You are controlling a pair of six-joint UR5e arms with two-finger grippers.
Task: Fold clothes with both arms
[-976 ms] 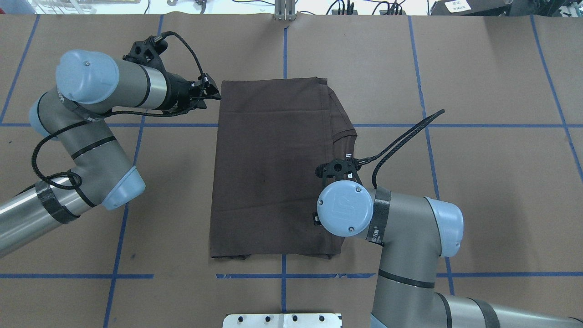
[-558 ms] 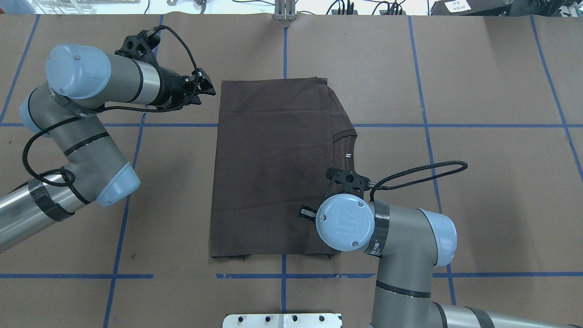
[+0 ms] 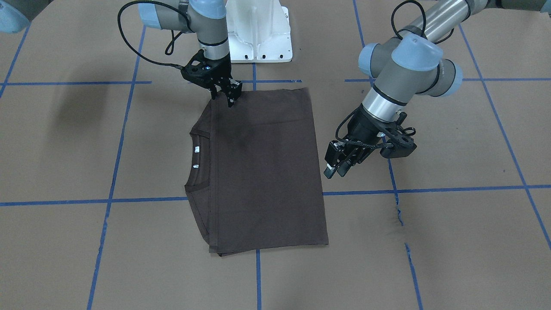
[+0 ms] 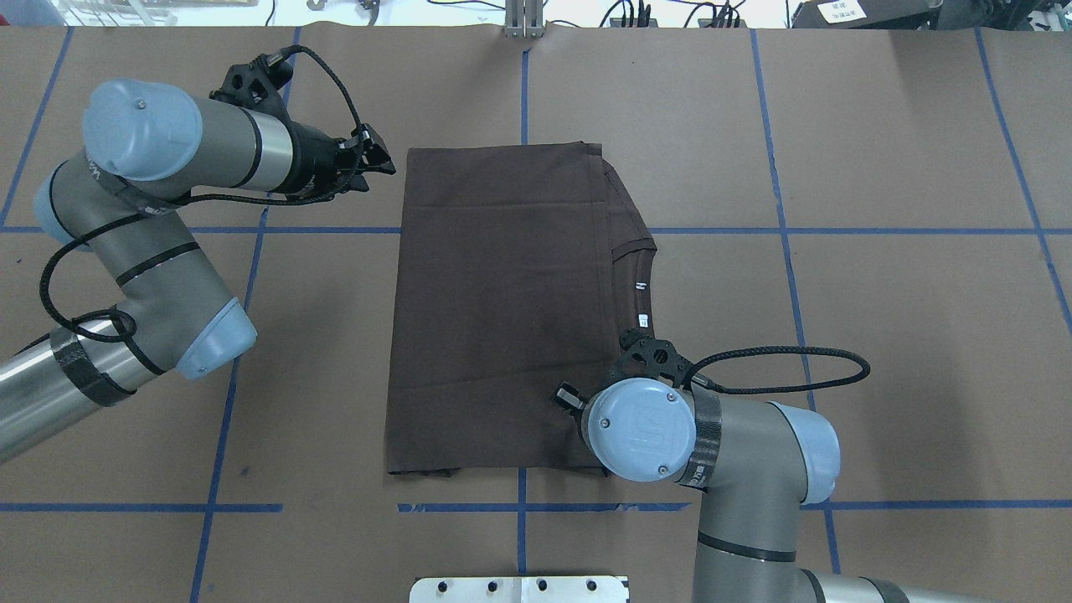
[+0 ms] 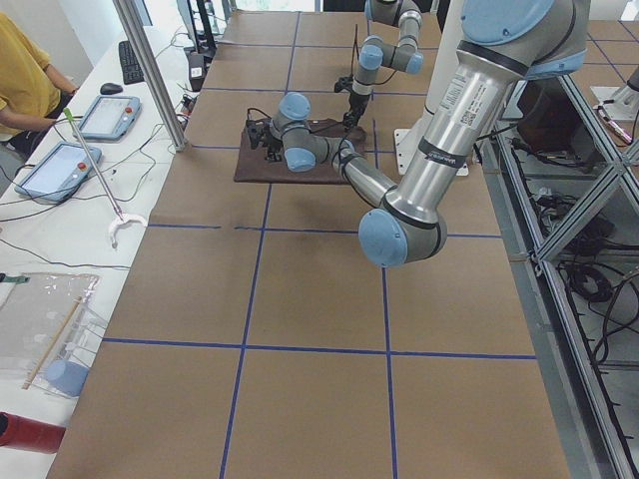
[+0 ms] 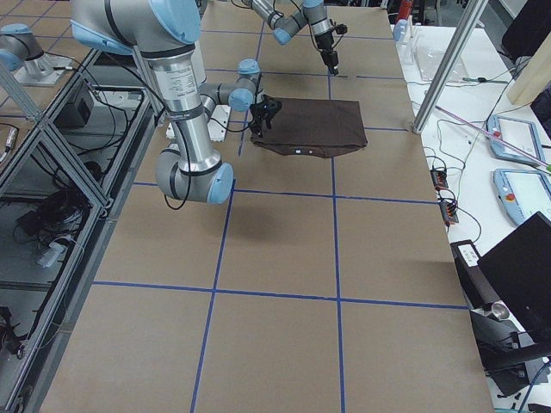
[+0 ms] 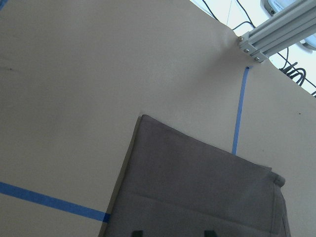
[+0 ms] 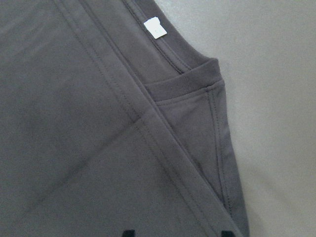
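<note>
Brown paper covers the table (image 4: 879,335), which is crossed by blue tape lines (image 4: 837,230). A white pedestal base (image 3: 258,34) stands at the top centre of the front-facing view. In the left side view, a person's yellow sleeve (image 5: 25,80) and two tablets (image 5: 105,115) occupy a bench at the upper left of the frame. The dark brown T-shirt (image 4: 502,310) lies flat at the table's centre, folded to a rectangle, with its ribbed collar (image 8: 185,79) and a white label (image 8: 154,27) protruding on the right of the frame in the overhead view. In that view the right arm (image 4: 745,469) reaches over the garment's lower right corner, and its round joint cap covers most of the right gripper (image 3: 230,95). The front-facing view places this gripper over the shirt's upper left corner. Its wrist view shows two fingertips apart at the bottom edge, with cloth spread flat beneath and nothing gripped; whether the tips touch the fabric cannot be made out. The left arm (image 4: 167,276) holds the left gripper (image 4: 378,176) just beside the shirt's upper left corner in the overhead view, clear of the cloth. Its jaws are parted and hold nothing, and its wrist view shows that corner lying ahead of the fingertips. Both grippers are too small to judge in the side views.
</note>
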